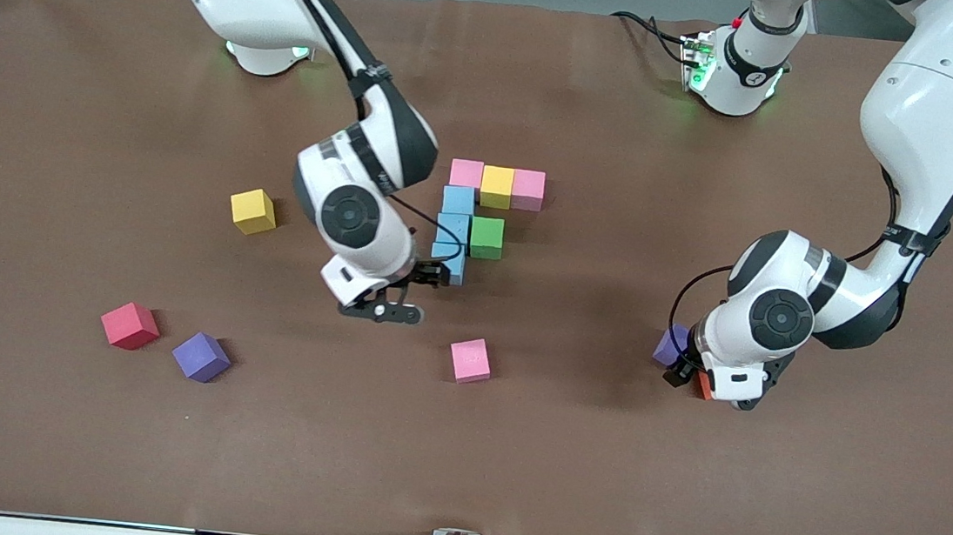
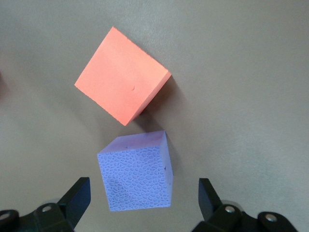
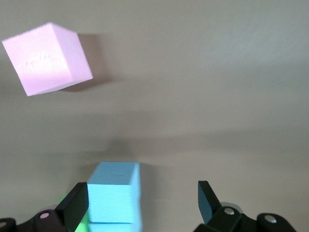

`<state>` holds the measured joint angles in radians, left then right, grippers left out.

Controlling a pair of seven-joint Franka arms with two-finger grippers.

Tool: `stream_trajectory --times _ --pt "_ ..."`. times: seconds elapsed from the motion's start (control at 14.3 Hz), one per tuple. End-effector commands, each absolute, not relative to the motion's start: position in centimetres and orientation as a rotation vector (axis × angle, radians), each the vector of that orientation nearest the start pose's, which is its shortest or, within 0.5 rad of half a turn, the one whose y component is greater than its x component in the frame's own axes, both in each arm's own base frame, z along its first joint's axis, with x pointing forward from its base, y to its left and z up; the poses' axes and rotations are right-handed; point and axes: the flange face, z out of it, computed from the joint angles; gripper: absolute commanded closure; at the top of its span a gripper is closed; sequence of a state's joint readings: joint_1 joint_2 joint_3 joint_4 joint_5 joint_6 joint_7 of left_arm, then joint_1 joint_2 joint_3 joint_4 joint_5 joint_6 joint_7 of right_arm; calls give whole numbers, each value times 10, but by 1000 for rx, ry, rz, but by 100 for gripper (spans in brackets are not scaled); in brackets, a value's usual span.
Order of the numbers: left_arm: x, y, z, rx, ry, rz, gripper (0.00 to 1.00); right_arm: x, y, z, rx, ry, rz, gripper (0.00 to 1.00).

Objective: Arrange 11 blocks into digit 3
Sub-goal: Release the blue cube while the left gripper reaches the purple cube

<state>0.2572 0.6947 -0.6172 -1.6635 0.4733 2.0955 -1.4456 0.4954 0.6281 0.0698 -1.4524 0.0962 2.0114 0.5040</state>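
Brown table [image 1: 77,421], partial digit 3 [image 1: 482,211] mid-table: seven cubes joined.
Front: right gripper [image 1: 427,285] beside the lowest light blue cube [image 1: 449,262]; left gripper [image 1: 698,376] over purple cube [image 1: 670,345].
Left wrist: fingers [image 2: 77,198] spread, flanking purple, orange cube [image 2: 123,75] adjacent.
Right wrist: jaws apart, empty; loose pink cube [image 3: 47,58] near.

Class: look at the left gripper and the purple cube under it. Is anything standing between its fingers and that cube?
Nothing visible does. The left gripper hangs open over the purple cube, a finger on each side with bare table between. The orange cube lies close beside it, outside the fingers.
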Motion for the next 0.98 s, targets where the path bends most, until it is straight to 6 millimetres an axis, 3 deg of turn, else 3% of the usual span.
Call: stream_trajectory --times 0.0,0.28,0.35,0.49,0.7,0.77,0.91 --pt "644 -162 247 -2724 -1348 81 2 617 336 335 -3051 -223 167 0" --pt "646 -153 231 -2699 -1425 106 3 654 256 339 -3027 -591 114 0" --pt "647 -150 228 -2698 -1430 111 3 665 228 337 -3000 -718 98 0" --pt "646 -147 220 -2693 -1437 130 3 679 186 331 -2953 -882 90 0" --pt "647 -148 211 -2707 -1450 140 3 695 139 312 -2900 -1035 67 0" --pt "648 -148 206 -2715 -1457 141 7 700 126 307 -2881 -1095 43 0" --pt "648 -150 207 -2719 -1471 151 31 708 104 293 -2846 -1206 -1 0"
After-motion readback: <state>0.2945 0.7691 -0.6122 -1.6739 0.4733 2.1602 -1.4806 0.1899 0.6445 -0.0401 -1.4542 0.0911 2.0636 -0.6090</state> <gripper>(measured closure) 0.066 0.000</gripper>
